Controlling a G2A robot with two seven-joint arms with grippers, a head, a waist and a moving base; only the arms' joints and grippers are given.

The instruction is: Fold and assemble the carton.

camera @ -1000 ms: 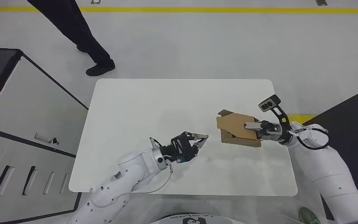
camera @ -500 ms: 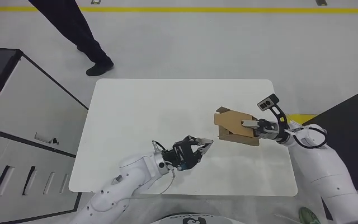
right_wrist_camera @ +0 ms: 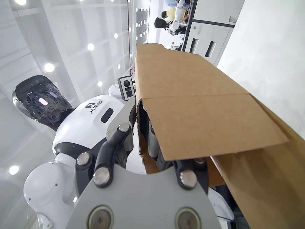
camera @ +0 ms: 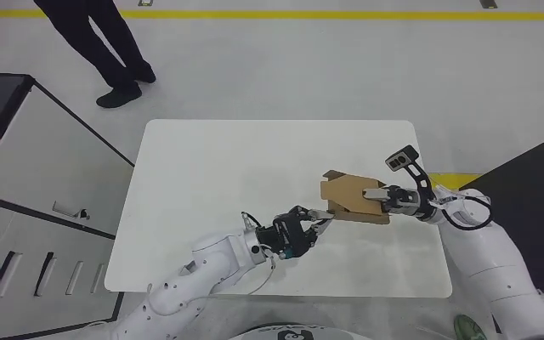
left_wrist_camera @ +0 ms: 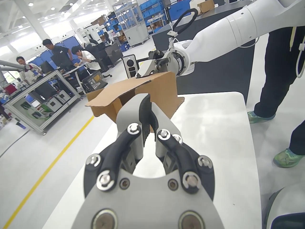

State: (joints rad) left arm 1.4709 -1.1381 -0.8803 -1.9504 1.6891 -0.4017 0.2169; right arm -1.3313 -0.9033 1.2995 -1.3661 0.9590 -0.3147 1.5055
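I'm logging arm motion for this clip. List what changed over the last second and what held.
The left gripper travelled across the table toward the carton and now sits at its near corner; whether it touches is unclear. The right gripper slid the carton slightly toward the table's middle. Unchanged: the right gripper stays clamped on the carton's panel.

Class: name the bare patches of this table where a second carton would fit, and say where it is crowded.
Bare: the table left of the carton, beyond the left gripper; the strip between carton and far edge; the near right corner. Crowded: around the carton, where the right gripper holds it.
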